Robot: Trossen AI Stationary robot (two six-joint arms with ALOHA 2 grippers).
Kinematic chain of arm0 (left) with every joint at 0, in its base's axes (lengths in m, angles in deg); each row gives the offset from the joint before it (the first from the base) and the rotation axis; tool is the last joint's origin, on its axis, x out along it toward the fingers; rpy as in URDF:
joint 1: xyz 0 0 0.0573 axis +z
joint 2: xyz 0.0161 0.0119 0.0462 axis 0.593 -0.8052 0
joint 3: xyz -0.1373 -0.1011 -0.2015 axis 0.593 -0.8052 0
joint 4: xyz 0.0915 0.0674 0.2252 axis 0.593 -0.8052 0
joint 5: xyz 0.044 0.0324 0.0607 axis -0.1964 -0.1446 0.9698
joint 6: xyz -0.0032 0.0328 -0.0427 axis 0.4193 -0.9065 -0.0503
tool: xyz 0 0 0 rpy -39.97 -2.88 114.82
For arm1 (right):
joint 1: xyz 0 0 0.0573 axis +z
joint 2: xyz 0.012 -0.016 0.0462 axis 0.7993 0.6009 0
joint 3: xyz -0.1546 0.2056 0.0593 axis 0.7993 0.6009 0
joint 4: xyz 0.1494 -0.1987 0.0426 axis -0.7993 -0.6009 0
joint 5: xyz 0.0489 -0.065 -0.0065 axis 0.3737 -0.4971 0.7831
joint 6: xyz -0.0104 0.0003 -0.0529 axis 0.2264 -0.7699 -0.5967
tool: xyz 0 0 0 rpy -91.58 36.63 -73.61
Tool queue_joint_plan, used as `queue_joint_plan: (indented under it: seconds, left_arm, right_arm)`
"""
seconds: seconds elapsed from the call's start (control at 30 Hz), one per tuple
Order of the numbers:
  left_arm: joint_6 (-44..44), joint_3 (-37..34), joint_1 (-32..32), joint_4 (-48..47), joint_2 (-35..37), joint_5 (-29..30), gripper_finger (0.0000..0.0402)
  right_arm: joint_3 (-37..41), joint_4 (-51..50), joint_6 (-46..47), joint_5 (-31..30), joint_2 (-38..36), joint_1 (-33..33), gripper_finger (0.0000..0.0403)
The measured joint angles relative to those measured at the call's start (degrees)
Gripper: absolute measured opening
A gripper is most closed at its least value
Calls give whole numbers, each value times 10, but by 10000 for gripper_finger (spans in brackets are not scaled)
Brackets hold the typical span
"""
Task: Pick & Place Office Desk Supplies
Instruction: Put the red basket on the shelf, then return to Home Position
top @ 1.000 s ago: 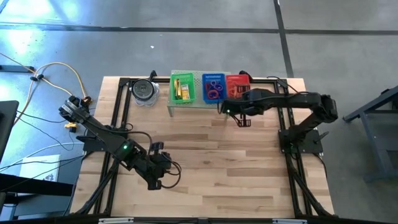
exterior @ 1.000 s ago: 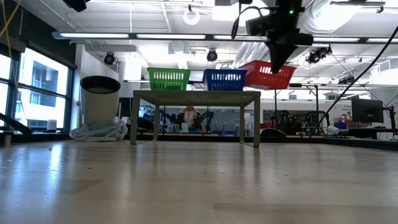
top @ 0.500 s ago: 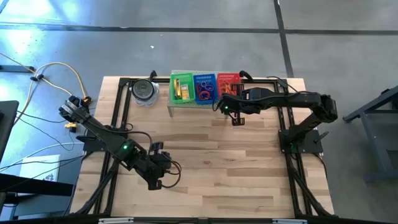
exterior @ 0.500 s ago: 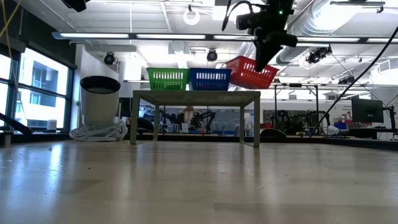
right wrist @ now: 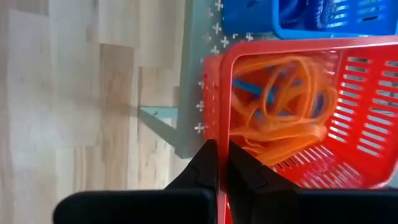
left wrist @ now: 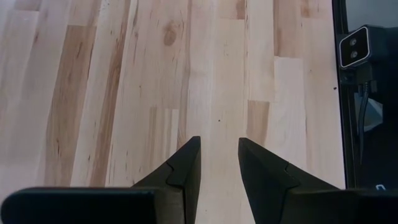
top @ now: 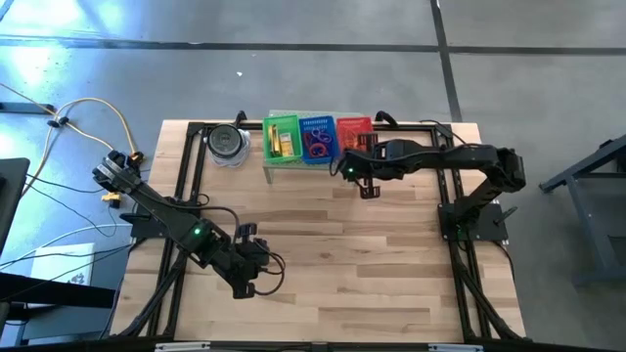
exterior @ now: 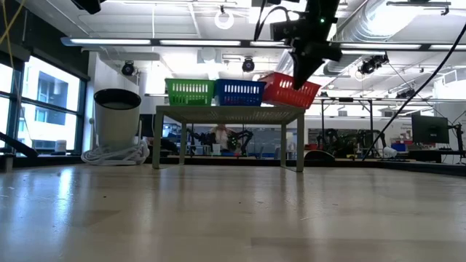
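High view: you see the right gripper at the red perforated plastic basket on the pale green perforated metal stand.

Low view: the basket tilts.

Left wrist view: the left gripper stands parted over bare wood.

Right wrist view: the fingers pinch the basket rim; tangled orange-tan band loops lie inside.

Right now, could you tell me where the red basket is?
The red basket sits tilted at the right end of the pale green stand, touching the blue basket, with the right gripper clamped on its rim.
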Motion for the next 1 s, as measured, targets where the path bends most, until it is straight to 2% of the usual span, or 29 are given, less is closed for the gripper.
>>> queue_joint_plan:
  seconds: [0.53, 0.77, 1.0]
  left_arm:
    - [0, 0, -3, 0, 0, 0, 102]
    - [0, 0, -3, -1, 0, 0, 102]
    - [0, 0, -3, -1, 0, 0, 102]
  right_arm:
    - [0, 29, -8, 1, 0, -4, 12]
    - [0, 43, -12, 2, 0, -4, 43]
    - [0, 64, -12, -1, 0, -4, 93]
